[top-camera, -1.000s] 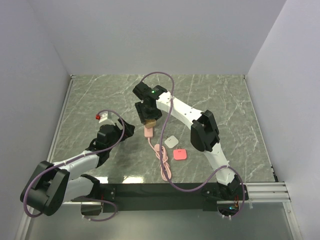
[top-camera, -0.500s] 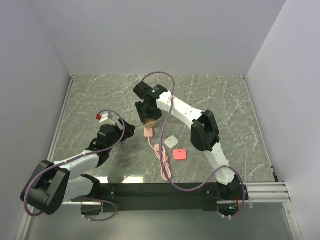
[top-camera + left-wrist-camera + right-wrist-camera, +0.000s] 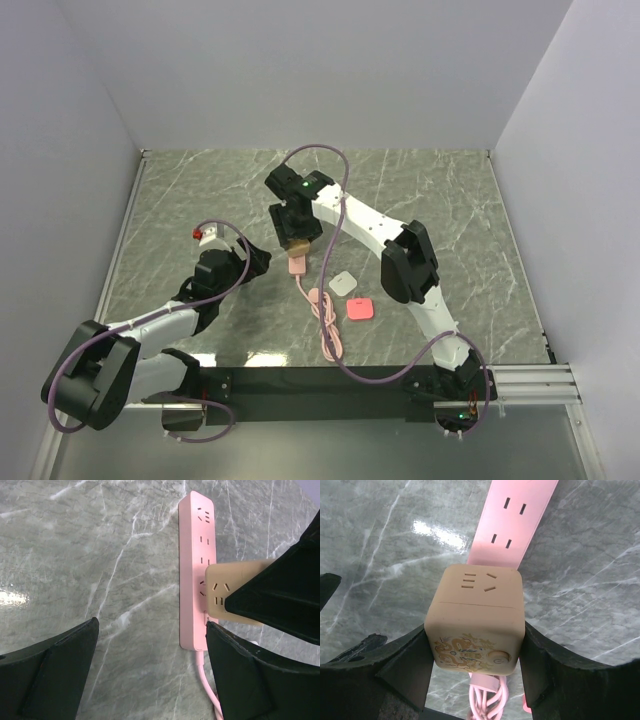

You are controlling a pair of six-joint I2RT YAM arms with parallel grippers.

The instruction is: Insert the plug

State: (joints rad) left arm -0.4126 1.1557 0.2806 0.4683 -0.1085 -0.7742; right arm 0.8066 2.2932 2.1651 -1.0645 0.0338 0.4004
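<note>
Clamping tan cube [image 3: 477,620], right gripper [image 3: 475,647] over power strip [image 3: 517,520], seemingly touching; left gripper [image 3: 151,647] agape.

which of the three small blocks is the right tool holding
The tan cube, gripped by the right tool over the strip; the white square and coral plug lie loose beside the cord.

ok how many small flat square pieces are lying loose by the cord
2. A white one lies right of the cord; the coral-pink plug lies beside it, nearer the arm bases. The tan cube, held by the right end effector, isn't counted. The arms may hide others.
</note>
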